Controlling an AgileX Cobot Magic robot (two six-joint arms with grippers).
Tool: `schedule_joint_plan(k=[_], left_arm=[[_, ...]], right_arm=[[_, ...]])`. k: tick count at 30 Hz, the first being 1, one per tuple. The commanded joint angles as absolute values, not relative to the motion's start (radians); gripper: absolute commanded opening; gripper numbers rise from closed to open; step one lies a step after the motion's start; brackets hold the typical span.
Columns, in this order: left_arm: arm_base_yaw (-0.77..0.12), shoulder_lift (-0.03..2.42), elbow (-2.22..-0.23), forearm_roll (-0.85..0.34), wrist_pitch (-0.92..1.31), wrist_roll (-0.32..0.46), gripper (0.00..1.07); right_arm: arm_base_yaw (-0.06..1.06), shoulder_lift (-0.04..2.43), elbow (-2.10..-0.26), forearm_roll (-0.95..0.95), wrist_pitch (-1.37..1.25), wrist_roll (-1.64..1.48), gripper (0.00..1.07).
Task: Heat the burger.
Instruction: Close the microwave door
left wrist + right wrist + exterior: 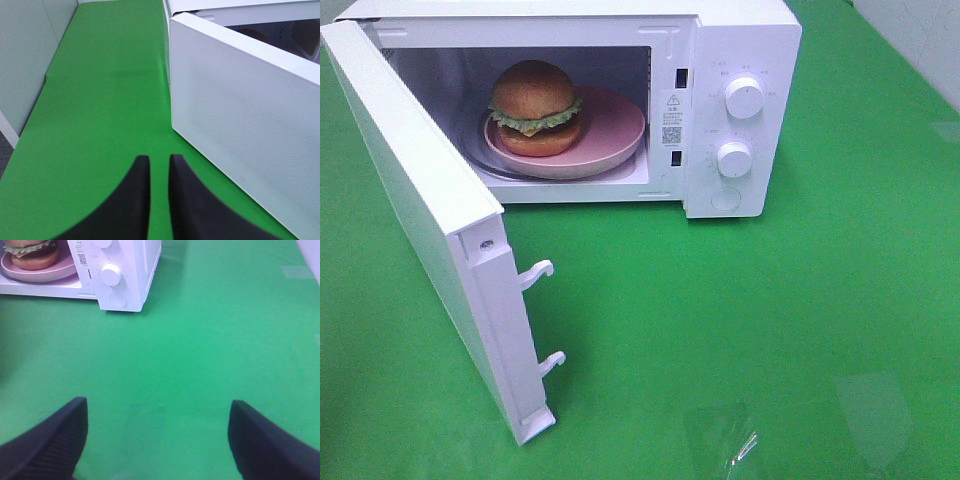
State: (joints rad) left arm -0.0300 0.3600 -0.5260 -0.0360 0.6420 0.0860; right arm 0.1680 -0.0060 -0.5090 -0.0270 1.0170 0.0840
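Nearest, the left pincer hangs over the green desk just outside the open microwave door. Its fingers are drawn almost together with nothing between them. The right pincer hovers over bare desk to the right, its fingers wide apart and empty. The door swings out toward the near left. Farther back, inside the white microwave, the burger sits on a pink plate, left of two round knobs.
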Motion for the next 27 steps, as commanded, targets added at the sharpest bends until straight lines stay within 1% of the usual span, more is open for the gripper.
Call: schedule_joint_plan(k=[1,4,5,8,10,11,12,13,14,15,16,17,18,21,22,24,25,26,27], left_arm=[[-0.026,0.464,-0.531,-0.043,0.53,0.08,0.0],[-0.026,0.488,-0.531,-0.047,0.505,0.08,0.0],[-0.026,0.554,-0.519,-0.048,0.414,0.08,0.0],[-0.026,0.572,-0.506,-0.048,0.369,0.08,0.0],[-0.026,0.626,-0.438,-0.081,0.165,0.08,0.0],[-0.026,0.626,-0.438,-0.081,0.165,0.08,0.0],[-0.026,0.65,-0.397,-0.107,0.069,0.08,0.0],[-0.026,0.65,-0.397,-0.107,0.069,0.08,0.0],[-0.026,0.672,-0.36,-0.112,-0.035,0.08,0.0],[-0.026,0.672,-0.36,-0.112,-0.035,0.08,0.0],[-0.026,0.703,-0.327,-0.112,-0.132,0.08,0.0],[-0.026,0.703,-0.327,-0.112,-0.132,0.08,0.0],[-0.026,0.74,-0.302,-0.112,-0.232,0.08,0.0],[-0.026,0.79,-0.29,-0.112,-0.299,0.08,0.0],[-0.026,0.854,-0.287,-0.111,-0.352,0.08,0.0],[-0.026,0.889,-0.287,-0.107,-0.384,0.08,0.0],[-0.026,0.956,-0.287,-0.104,-0.451,0.079,0.0],[-0.026,0.956,-0.287,-0.104,-0.451,0.079,0.0],[-0.026,1.027,-0.287,-0.087,-0.512,0.076,0.0]], right_arm=[[0.162,-0.029,-0.508,-0.033,1.002,0.093,0.76],[0.162,-0.029,-0.508,-0.033,1.002,0.093,0.76],[0.162,-0.029,-0.508,-0.033,1.002,0.093,0.76],[0.162,-0.029,-0.508,-0.033,1.002,0.093,0.76],[0.162,-0.029,-0.508,-0.033,1.002,0.093,0.76],[0.162,-0.029,-0.508,-0.033,1.002,0.093,0.76],[0.162,-0.029,-0.508,-0.033,1.002,0.093,0.76],[0.162,-0.029,-0.508,-0.033,1.002,0.093,0.76],[0.162,-0.029,-0.508,-0.033,1.002,0.093,0.76],[0.162,-0.029,-0.508,-0.033,1.002,0.093,0.76],[0.162,-0.029,-0.508,-0.033,1.002,0.093,0.76],[0.162,-0.029,-0.508,-0.033,1.002,0.093,0.76],[0.162,-0.029,-0.508,-0.033,1.002,0.093,0.76],[0.162,-0.029,-0.508,-0.033,1.002,0.093,0.76],[0.162,-0.029,-0.508,-0.033,1.002,0.093,0.76],[0.162,-0.029,-0.508,-0.033,1.002,0.093,0.76],[0.162,-0.029,-0.508,-0.033,1.002,0.093,0.76],[0.162,-0.029,-0.508,-0.033,1.002,0.093,0.76],[0.162,-0.029,-0.508,-0.033,1.002,0.093,0.76]])
